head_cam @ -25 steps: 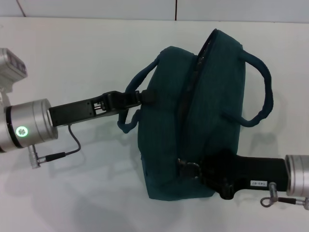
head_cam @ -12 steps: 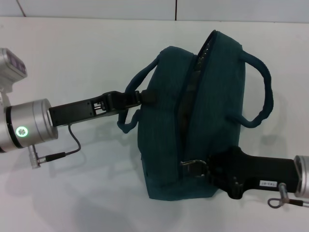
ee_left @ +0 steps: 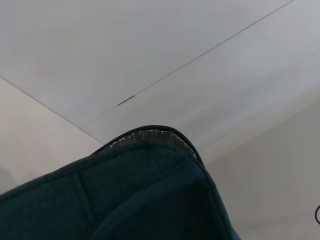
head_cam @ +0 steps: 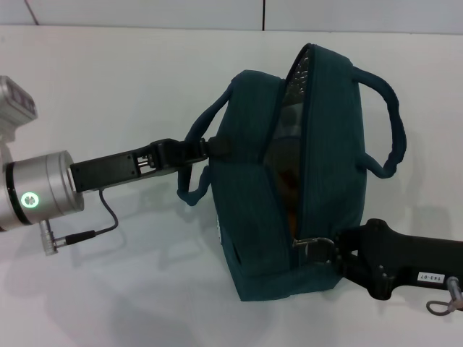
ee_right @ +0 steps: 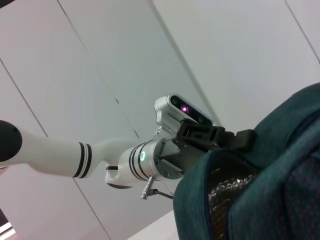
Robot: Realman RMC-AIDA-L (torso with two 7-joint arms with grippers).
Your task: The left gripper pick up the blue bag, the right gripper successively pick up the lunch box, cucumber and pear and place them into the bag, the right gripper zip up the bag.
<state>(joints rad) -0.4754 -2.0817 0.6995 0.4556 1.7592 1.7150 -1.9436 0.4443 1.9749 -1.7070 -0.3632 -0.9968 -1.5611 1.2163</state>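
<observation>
Blue bag [head_cam: 318,181] of dark teal woven fabric stands on the white table [head_cam: 108,79], held from both sides by my two arms. Its cloth has a fine ribbed weave, its corners are rounded, and two padded looped handles curve out from its sides. The zipper mouth along the top gapes in a long slit, and through it I see crinkled silvery lining [head_cam: 293,79] and a patch of orange deeper inside; I cannot tell what that orange thing is.

My left gripper [head_cam: 206,147], a black two-fingered claw on a white arm with a smooth silver cylindrical wrist, is clamped on the bag's left side wall, between the ends of the handle loop. A green ring glows on that wrist, and a thin black cable loops below it.

My right gripper [head_cam: 325,249], a matte black claw, sits at the bag's near lower corner with its fingers closed on the metal ring zipper pull [head_cam: 309,244]. A small white label [head_cam: 429,276] on its body reads "143-07", seen upside down from the head view.

From the left wrist view only the bag's rounded teal edge with a sliver of silver lining shows. The right wrist view shows the bag's open rim and foil lining, with the left gripper gripping beyond it.
</observation>
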